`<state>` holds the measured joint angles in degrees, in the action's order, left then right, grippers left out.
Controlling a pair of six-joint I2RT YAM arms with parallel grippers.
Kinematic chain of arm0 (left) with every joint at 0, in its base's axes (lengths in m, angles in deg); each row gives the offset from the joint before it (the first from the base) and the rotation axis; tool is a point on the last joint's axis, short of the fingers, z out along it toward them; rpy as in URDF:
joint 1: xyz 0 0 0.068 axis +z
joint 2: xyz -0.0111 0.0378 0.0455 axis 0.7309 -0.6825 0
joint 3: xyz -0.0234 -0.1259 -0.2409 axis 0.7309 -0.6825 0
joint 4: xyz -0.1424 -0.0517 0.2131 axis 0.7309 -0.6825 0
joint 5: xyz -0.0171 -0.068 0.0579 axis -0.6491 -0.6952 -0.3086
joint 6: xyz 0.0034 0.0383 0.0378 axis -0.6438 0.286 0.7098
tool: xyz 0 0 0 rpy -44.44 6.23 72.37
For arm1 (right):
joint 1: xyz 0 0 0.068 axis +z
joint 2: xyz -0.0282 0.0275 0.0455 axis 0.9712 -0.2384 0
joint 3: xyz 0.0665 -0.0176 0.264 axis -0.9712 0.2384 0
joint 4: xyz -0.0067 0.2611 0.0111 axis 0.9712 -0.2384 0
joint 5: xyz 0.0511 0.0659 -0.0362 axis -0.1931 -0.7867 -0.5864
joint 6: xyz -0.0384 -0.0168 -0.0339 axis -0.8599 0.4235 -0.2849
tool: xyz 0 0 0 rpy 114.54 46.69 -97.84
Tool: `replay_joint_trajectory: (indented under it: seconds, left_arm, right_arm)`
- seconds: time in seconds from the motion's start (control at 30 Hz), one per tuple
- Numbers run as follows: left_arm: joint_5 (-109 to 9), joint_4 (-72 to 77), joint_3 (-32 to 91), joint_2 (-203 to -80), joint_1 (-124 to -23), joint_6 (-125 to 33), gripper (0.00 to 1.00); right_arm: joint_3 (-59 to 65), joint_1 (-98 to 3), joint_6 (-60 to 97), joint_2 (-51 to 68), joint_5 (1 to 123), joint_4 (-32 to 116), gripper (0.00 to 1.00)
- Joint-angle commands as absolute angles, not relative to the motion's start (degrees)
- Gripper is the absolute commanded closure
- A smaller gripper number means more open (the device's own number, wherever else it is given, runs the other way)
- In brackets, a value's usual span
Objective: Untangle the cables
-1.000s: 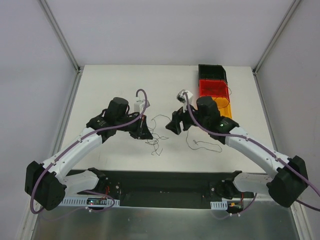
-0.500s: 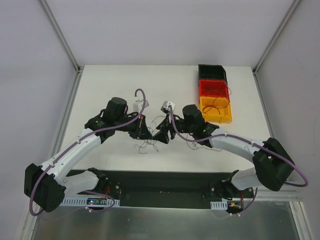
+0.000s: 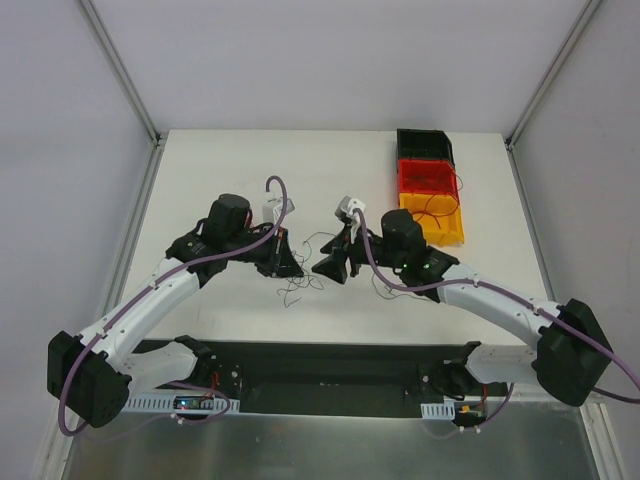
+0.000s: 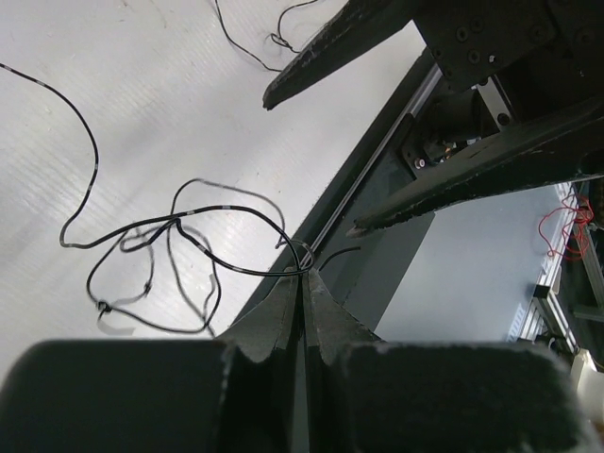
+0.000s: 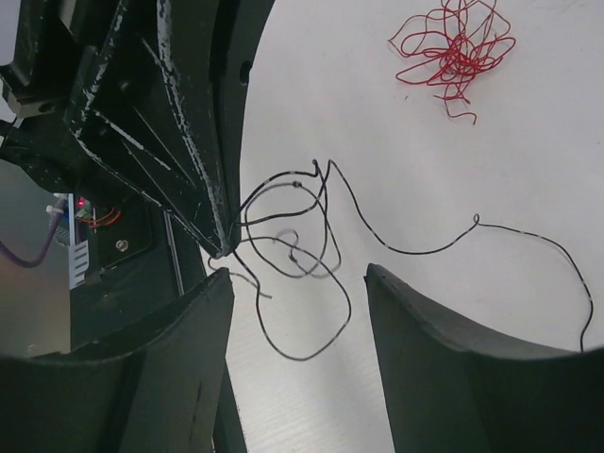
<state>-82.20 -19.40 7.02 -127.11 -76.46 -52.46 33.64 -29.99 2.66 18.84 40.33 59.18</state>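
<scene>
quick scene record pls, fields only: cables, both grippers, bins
black cables: loose tangle hanging in the air, between the two grippers
red cables: separate small tangle, lying apart from the black ones
left gripper: shut, pinching a strand of the black cables at its fingertips
right gripper: open, facing the left one, gripping nothing
bins: black, red and yellow in a row at the table's far right

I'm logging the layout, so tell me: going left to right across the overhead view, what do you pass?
Left gripper, shut on a strand → black cables → right gripper, jaws open → bins at the far right.
</scene>
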Motion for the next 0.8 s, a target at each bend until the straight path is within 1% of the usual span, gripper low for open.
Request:
replay_joint_trajectory:
  seconds: [0.0,0.23,0.37,0.43,0.47,0.5,0.53,0.57,0.6,0.7,0.77]
  left_arm:
    - [-84.0,-19.4,7.3,-126.1,-75.7,-53.2,1.0]
    - [-84.3,-19.4,7.2,-125.8,-75.6,-53.5,1.0]
    - [-84.3,-19.6,7.3,-125.7,-75.6,-53.7,1.0]
    - [-84.5,-19.5,7.3,-125.8,-75.6,-53.6,1.0]
    - [-84.5,-19.5,7.3,-126.0,-75.6,-53.6,1.0]
    - [-84.4,-19.5,7.0,-126.0,-75.6,-53.5,1.0]
    - [-84.0,-19.5,7.0,-126.1,-75.6,-53.4,1.0]
    - [-83.3,-19.6,6.8,-126.1,-75.6,-53.3,1.0]
    - [-82.3,-19.9,6.6,-126.1,-75.6,-53.3,1.0]
    - [-75.2,-20.8,5.1,-126.4,-75.5,-53.0,1.0]
    - [-68.9,-21.4,3.1,-126.8,-75.4,-53.2,1.0]
  right_arm:
    - [34.2,-29.4,3.1,18.4,37.2,61.8,0.39]
    - [32.2,-28.0,4.6,12.9,35.0,65.7,0.41]
    - [31.6,-27.4,4.7,10.9,35.5,66.2,0.45]
    - [32.3,-27.3,5.6,11.1,36.4,67.9,0.52]
    - [32.4,-27.3,6.3,11.2,37.3,68.6,0.57]
    - [32.7,-27.3,7.2,11.5,38.0,69.7,0.65]
    - [33.1,-27.3,7.9,11.9,38.6,70.9,0.75]
    - [33.4,-27.3,8.6,12.4,40.0,71.8,0.89]
    - [33.7,-27.3,9.1,13.8,43.4,71.4,1.0]
    - [33.9,-27.3,8.3,20.2,58.8,66.2,1.0]
    - [32.3,-28.1,7.5,24.5,68.1,59.3,1.0]
